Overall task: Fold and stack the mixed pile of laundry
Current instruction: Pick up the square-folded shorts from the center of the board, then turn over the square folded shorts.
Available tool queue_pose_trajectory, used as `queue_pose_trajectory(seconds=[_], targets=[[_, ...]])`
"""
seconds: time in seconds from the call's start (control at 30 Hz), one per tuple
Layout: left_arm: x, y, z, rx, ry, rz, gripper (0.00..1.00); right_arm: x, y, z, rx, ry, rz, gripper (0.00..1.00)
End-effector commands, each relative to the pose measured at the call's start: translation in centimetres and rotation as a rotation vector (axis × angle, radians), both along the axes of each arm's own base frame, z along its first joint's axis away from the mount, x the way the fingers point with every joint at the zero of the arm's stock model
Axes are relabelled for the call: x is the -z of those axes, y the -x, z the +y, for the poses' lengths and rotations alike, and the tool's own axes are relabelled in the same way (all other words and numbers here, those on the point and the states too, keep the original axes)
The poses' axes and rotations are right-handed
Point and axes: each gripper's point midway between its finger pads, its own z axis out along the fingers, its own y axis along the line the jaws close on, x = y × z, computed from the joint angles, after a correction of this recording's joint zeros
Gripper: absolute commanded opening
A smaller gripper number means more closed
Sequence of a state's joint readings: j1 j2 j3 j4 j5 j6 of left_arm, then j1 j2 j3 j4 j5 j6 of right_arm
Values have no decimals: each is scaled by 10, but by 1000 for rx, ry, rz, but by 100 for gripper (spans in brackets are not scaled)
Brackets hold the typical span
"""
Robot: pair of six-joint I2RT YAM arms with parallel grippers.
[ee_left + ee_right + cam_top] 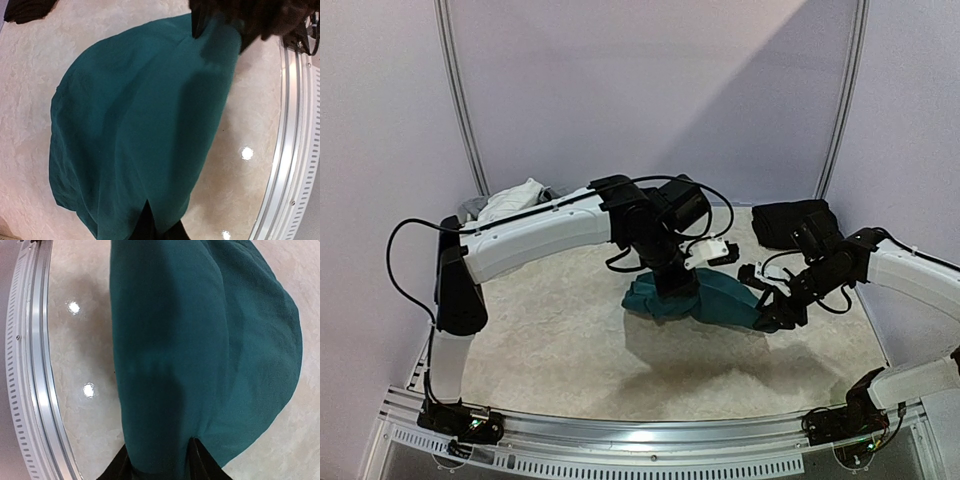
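- The left tool [150,227] is pinching one end of the teal shorts [720,298], its jaws drawn tight on the fabric.
- The right tool [159,467] is straddling a bunch of fabric at the opposite end with its jaws about half apart. Whether it is truly gripping the cloth, I cannot tell.
- The shorts are hanging between the two tools over the middle of the counter [560,340]. Their belly is sagging toward the surface and throwing a shadow beneath.
- The black trousers [790,222] are lying bundled at the far right, and the white cloth [515,200] is sitting at the far left corner — both well apart from the shorts.
- The step in hand is probably getting the shorts stretched flat and squared up for a fold.
- To do it well:
  - the right tool should be biting firmly on the hem before any pull, or the cloth is likely to slip out on one side;
  - both tools should be keeping level and drawing apart gently — enough to take out the sag without tearing the fabric from either grip;
  - the shorts should be coming down on bare counter, clear of the trousers, the low edge touching first so the rest is laying itself smooth.
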State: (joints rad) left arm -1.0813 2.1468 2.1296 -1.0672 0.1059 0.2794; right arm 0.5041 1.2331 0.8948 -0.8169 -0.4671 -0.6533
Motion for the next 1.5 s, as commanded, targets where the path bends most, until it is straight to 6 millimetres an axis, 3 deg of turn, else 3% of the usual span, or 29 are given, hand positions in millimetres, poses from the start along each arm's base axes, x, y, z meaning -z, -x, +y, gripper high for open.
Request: queue_pose_trajectory(seconds=[0.0, 0.03, 0.1, 0.27, 0.43, 0.7, 0.87, 0.97, 1.03, 1.07, 1.1, 1.13, 1.2, 1.23, 1.27, 1.3, 1.33, 1.37, 1.43, 1.47], targets=[[-30, 17, 3, 32, 63, 19, 0, -15, -12, 7, -9, -20, -56, 21], [-31, 20, 5, 37, 63, 29, 0, -19, -10, 9, -17, -29, -56, 12], [-34, 27, 8, 49, 63, 51, 0, -31, -5, 10, -39, -49, -50, 4], [-51, 55, 26, 108, 60, 153, 0, -78, 19, 8, -120, -90, -48, 1], [-81, 82, 30, 150, 147, 259, 0, -111, 44, 4, -164, -128, -21, 1], [-112, 110, 27, 160, 281, 349, 0, -135, 77, 3, -207, -197, 27, 1], [-108, 95, 34, 149, 247, 380, 0, -136, 76, 6, -239, -182, 87, 0], [-87, 59, 39, 107, 223, 442, 0, -119, 58, 11, -260, -125, 170, 0], [-72, 11, 43, 19, 241, 463, 0, -114, 23, 14, -238, -131, 186, 0], [-67, -21, 44, -39, 271, 470, 0, -116, -5, 14, -212, -148, 175, 0], [-63, -60, 46, -118, 312, 471, 6, -127, -36, 15, -184, -174, 124, 2], [-55, -110, 55, -232, 357, 461, 19, -118, -85, 17, -128, -180, 114, 10], [-40, -198, 64, -448, 448, 350, 40, -126, -179, 14, 31, -206, 48, 34], [-34, -245, 83, -583, 480, 264, 44, -106, -231, 13, 163, -210, 112, 46], [-29, -281, 100, -708, 494, 181, 48, -115, -262, 10, 236, -229, 88, 55], [-25, -304, 118, -820, 496, 122, 50, -90, -290, 12, 311, -222, 129, 61], [-25, -318, 131, -897, 505, 84, 51, -46, -306, 9, 365, -164, 168, 65], [-30, -320, 137, -932, 519, 78, 51, -27, -307, 8, 380, -146, 181, 68], [-28, -305, 138, -930, 505, 81, 53, -11, -298, 3, 407, -152, 212, 73], [-32, -295, 137, -909, 499, 64, 53, -18, -290, 0, 423, -159, 204, 75]])
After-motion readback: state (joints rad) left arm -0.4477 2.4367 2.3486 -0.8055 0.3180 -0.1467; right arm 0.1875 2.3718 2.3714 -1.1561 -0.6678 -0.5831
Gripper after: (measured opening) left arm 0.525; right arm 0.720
